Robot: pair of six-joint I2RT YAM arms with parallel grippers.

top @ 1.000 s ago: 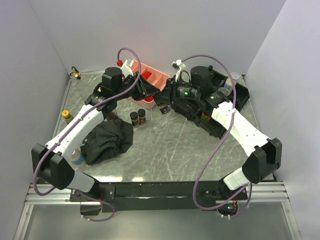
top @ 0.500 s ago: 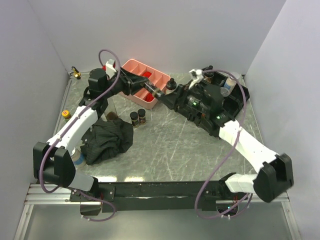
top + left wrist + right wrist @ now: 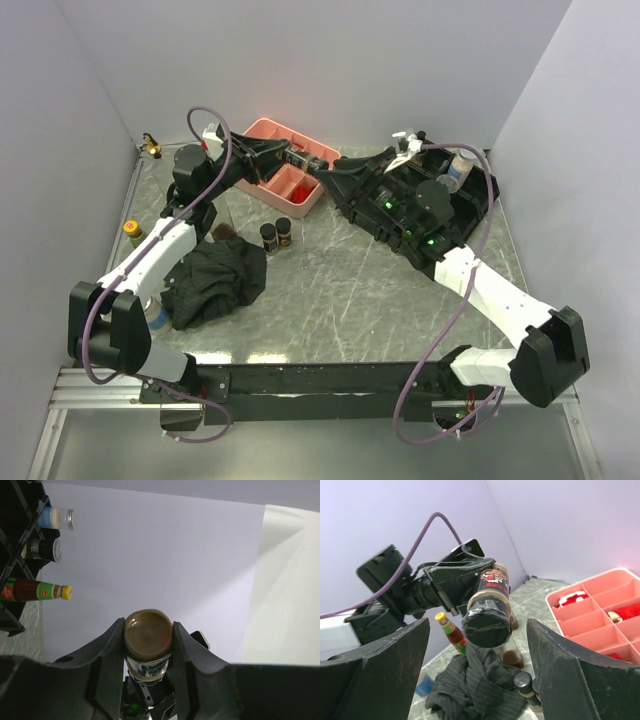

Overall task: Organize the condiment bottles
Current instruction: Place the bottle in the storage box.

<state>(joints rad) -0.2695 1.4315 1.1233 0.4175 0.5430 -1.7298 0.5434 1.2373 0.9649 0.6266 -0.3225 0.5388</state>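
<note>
- Across the table (image 3: 340,290), your work sits toward the far edge. The black rack (image 3: 487,190) fills the far right corner, with bottles in its slots.
- Near the left edge lies the cloth (image 3: 215,280). The pink tray (image 3: 262,130) stands at the far edge, left of middle.
- Your left gripper (image 3: 286,149) hangs above the tray, fingers clamped on the jar (image 3: 487,607). The jar lies level in the air, its black lid pointing at the right arm.
- Your right gripper (image 3: 335,178) faces that lid with its fingers spread wide, one on each side, touching nothing.
- Expect the jar to be light, stiff and slick-sided. It is likely glass, so a drop could crack it. Take it round the body just behind the lid, clear of the left fingers, and squeeze firmly before the left lets go.
- Two spare jars (image 3: 268,234) stand between cloth and tray, and a sauce bottle (image 3: 132,232) stands at the left edge.
</note>
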